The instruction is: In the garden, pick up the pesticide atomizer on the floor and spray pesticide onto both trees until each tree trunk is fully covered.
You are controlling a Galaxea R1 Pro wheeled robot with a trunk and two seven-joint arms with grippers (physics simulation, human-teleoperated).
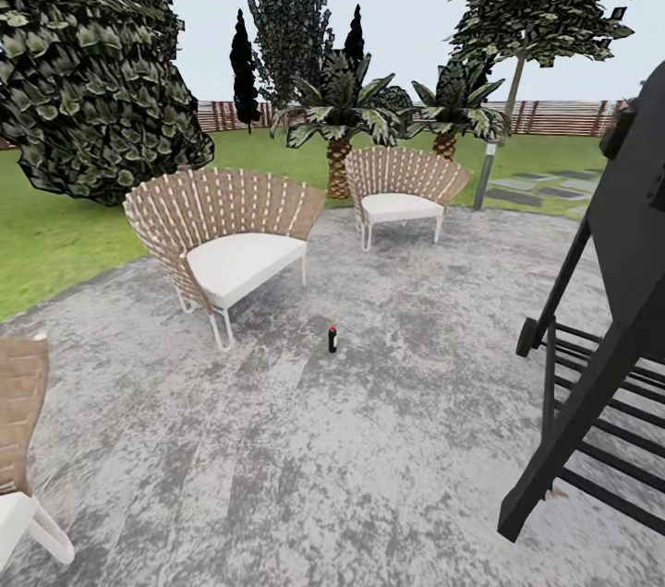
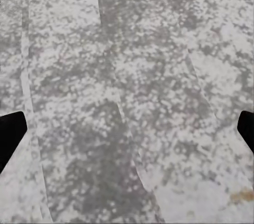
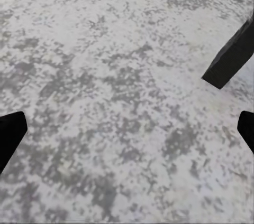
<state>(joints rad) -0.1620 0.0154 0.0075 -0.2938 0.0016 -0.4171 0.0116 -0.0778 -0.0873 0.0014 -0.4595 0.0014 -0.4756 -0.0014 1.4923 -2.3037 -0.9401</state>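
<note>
Open paving (image 1: 369, 439) surrounds the atomizer (image 1: 332, 339); 2 chairs (image 1: 226, 241) behind, a black rack (image 1: 610, 329) to its right.

The left gripper (image 2: 127, 129), seen through the left wrist camera, shows as two black fingertips (image 2: 10, 137) at opposite edges of the picture, one on each side. The jaws stand wide apart with nothing between them. The gripper points downward.

The right gripper (image 3: 127, 131), seen through the right wrist camera, looks much the same: two black fingertips (image 3: 10, 137) at opposite edges, set far apart, with nothing held in the gap. It also points downward.

How the arms themselves are bent or placed cannot be told from these pictures, since the wrist cameras catch just the tips of the fingers.
</note>
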